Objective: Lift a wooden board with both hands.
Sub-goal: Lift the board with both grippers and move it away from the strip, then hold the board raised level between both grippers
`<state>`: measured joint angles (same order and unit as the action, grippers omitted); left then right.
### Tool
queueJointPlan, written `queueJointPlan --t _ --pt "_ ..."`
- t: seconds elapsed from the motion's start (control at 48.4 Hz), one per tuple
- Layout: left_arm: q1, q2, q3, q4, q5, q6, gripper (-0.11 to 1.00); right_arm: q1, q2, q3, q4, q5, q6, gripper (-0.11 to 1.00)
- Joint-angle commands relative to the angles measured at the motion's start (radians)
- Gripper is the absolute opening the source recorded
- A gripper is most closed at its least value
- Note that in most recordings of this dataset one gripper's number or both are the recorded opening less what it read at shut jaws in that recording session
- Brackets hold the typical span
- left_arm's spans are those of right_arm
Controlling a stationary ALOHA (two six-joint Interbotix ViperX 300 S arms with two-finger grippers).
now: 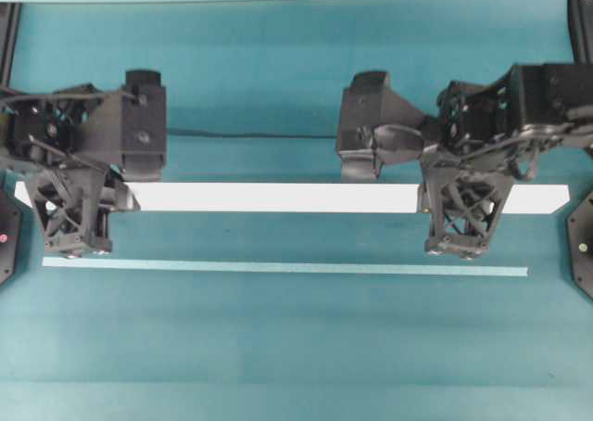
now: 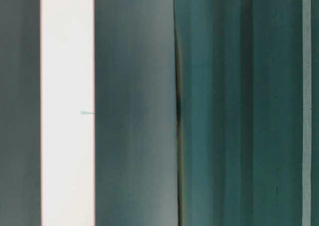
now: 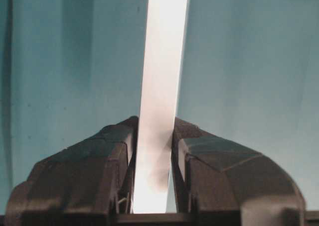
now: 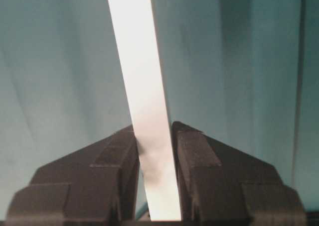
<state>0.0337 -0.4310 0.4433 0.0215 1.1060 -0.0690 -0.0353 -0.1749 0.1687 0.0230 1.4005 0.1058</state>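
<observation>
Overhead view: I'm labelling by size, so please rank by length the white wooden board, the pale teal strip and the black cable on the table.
1. Wooden board, longest, though lifted nearer the camera, so unsure.
2. Pale teal strip, slightly shorter.
3. Black cable, shortest visible stretch.

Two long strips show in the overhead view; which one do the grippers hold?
The wide white wooden board, clamped near each end by the left gripper and right gripper. The thinner pale teal strip lies apart, untouched.
</observation>
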Motion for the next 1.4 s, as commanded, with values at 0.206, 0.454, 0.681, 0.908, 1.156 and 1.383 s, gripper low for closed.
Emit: queueJointPlan --t 0.206,0.454,0.681,0.908,1.156,1.383 --pt "0.006 -0.014 -0.115 0.002 0.049 0.002 0.17 -0.002 0.0 -0.127 0.0 0.064 0.002 0.21" --pt "0.008 -0.008 -0.198 0.005 0.1 0.002 0.17 -0.002 0.006 -0.21 0.0 0.144 0.002 0.21" --pt "0.015 0.009 -0.281 0.005 0.196 0.003 0.17 -0.002 0.011 -0.275 -0.003 0.189 0.003 0.21" --pt "0.015 0.021 -0.351 0.005 0.249 0.008 0.17 -0.002 0.017 -0.313 -0.003 0.198 0.005 0.21" --pt "0.017 0.028 -0.364 0.005 0.25 0.011 0.17 -0.006 0.025 -0.328 -0.008 0.204 0.002 0.21" --pt "0.017 0.035 -0.374 0.005 0.273 0.011 0.17 -0.006 0.025 -0.331 -0.008 0.207 0.003 0.21"
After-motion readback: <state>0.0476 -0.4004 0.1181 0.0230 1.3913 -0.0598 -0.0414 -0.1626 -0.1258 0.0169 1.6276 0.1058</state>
